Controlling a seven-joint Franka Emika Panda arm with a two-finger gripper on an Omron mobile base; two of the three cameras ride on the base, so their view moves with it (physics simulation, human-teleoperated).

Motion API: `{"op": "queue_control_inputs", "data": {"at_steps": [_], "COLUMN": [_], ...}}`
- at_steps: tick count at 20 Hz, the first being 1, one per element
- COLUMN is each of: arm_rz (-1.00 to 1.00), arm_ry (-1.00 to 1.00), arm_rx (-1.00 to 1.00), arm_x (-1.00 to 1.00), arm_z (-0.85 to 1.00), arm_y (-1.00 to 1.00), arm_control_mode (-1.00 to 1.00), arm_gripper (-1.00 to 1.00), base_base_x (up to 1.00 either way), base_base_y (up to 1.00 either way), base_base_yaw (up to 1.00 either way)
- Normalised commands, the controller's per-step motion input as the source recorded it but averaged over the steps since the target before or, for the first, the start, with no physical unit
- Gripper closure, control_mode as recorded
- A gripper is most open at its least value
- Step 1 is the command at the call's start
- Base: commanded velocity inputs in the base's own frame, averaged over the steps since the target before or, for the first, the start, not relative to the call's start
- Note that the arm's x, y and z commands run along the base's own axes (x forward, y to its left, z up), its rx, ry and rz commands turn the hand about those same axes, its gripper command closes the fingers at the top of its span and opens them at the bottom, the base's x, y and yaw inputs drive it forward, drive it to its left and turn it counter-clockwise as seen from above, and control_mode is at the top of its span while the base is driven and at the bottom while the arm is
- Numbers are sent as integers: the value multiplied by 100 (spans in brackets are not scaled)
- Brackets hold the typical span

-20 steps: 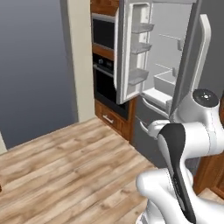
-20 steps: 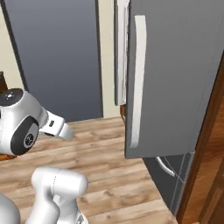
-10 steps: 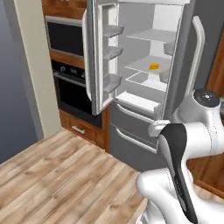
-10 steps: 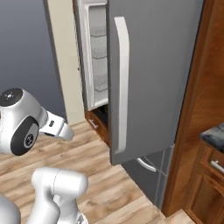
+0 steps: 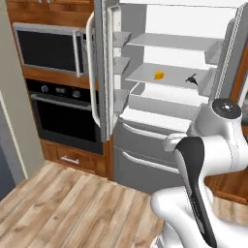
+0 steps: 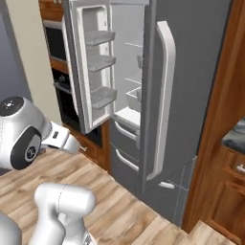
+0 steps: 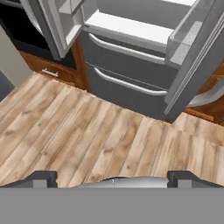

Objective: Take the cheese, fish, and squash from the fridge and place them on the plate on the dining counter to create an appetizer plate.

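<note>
Reaching from here risks clipping the open right door (image 5: pixel 104 72) of the fridge (image 5: pixel 164 92), since the end effector (image 7: pixel 112 177) hangs low over the floor, fully spread and empty. Cheese (image 5: pixel 159 75) sits mid-shelf, fish (image 5: pixel 192 80) toward the shelf's right edge. The fish is tiny and indistinct; I cannot make out squash or plate.

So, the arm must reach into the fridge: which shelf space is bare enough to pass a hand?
Bare: the top shelf and the middle shelf left of the cheese. Tighter: between cheese and fish, near the right door.
</note>
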Motion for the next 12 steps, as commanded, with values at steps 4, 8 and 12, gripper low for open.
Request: {"op": "queue_control_inputs", "data": {"at_steps": [4, 8, 12], "arm_rz": [0, 0, 0], "arm_ry": [0, 0, 0], "arm_rx": [0, 0, 0], "arm_x": [0, 0, 0], "arm_z": [0, 0, 0], "arm_y": [0, 0, 0], "arm_control_mode": [100, 100, 100], "arm_gripper": [-100, -100, -100], "base_base_x": [0, 0, 2], "base_base_y": [25, 19, 69], "base_base_yaw": [-53, -54, -54]}}
